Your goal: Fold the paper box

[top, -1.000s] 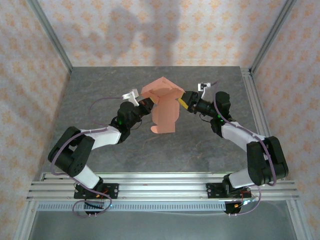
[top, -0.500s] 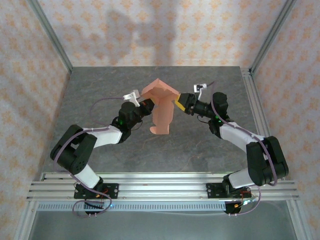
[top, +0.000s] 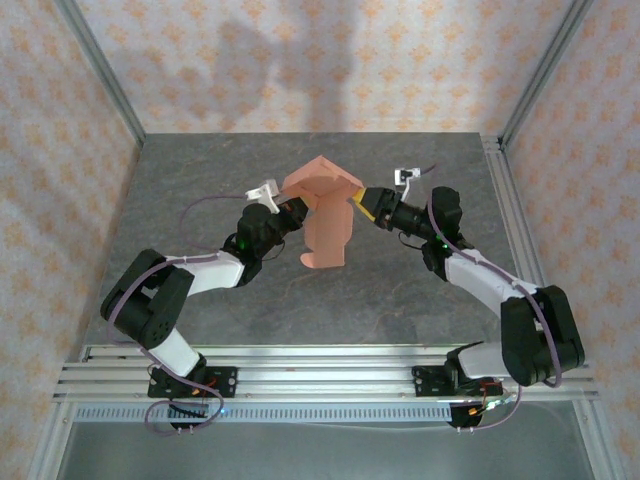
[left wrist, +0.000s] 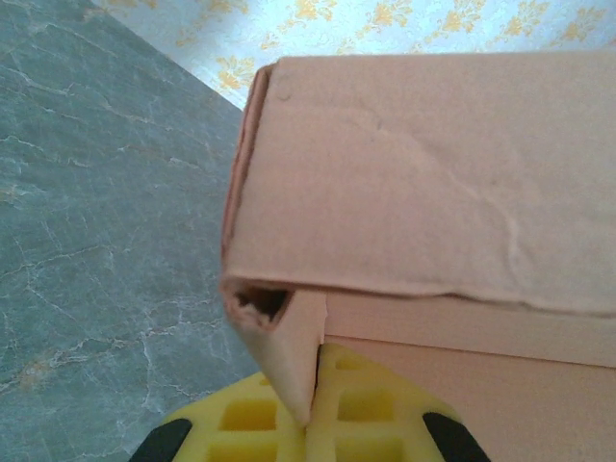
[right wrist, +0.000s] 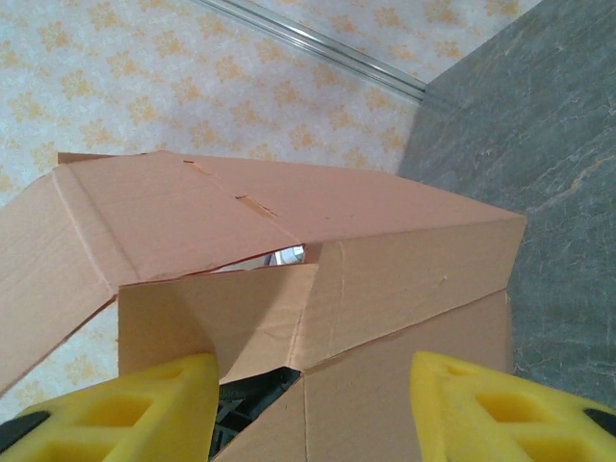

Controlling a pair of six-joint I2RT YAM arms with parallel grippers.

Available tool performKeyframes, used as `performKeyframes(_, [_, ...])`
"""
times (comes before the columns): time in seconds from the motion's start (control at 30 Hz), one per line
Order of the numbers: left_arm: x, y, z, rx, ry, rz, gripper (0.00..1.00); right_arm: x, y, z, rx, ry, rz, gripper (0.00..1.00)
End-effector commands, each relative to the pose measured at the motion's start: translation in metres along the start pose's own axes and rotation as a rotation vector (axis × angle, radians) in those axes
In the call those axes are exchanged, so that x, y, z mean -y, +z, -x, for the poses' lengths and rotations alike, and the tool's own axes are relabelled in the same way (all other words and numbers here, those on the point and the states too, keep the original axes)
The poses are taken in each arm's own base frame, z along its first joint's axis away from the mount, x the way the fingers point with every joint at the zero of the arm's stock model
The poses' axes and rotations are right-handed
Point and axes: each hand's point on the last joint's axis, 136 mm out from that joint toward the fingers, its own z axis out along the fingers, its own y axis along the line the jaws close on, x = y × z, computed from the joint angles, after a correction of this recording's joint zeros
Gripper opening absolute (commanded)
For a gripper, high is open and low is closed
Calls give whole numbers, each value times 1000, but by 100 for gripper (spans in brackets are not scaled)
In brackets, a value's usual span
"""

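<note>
The paper box [top: 326, 222] hangs in the air over the middle of the bench [top: 200, 190], held up between the two arms. Its upper part is folded into a hollow shape, and a long panel droops toward the near edge.

The left jaws are clamped together on a thin flap at the box's lower corner. The card edge runs down between the yellow pads [left wrist: 371, 404]. The right jaws stand apart, one yellow finger [right wrist: 135, 404] on either side of the box's open end, where a loose flap [right wrist: 221, 318] sits half tucked. It is not clear whether they press on the card.

The box looks light, thin and easily creased; wrinkles already show on the panel above the left pads. It should bend readily along its scored lines but buckle if squeezed across a hollow part.

The safest hold is probably on flat single layers or doubled edges close to a fold, with gentle pressure. The loose flap likely needs a push near its crease, not at its tip.
</note>
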Motion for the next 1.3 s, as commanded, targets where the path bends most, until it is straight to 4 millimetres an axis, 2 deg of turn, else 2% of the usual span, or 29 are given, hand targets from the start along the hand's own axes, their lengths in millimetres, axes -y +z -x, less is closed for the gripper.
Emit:
performKeyframes(0.0, [10,2,5,13,30,-24,0,-16,6,3,-10,-51,50,55])
performKeyframes(0.3, [11,3,1,-3,60,-18,0,0,12,6,-18,-39,-51,45])
performKeyframes(0.4, [11,3,1,0,62,-14,0,-5,11,6,-11,-53,-27,45])
performKeyframes(0.67, [5,2,5,16,48,3,0,-17,-5,13,62,-91,25,51])
performKeyframes(0.83, [5,1,6,19,38,1,0,-3,-18,27,156,-75,-41,51])
performKeyframes(0.9, [5,2,6,14,37,4,0,-6,-20,31,178,-83,-31,51])
performKeyframes(1.1, [3,5,3,1,36,6,0,-21,-14,29,138,-82,45,53])
performKeyframes(1.27, [3,8,-1,-13,27,-6,0,-19,7,13,46,-80,48,53])
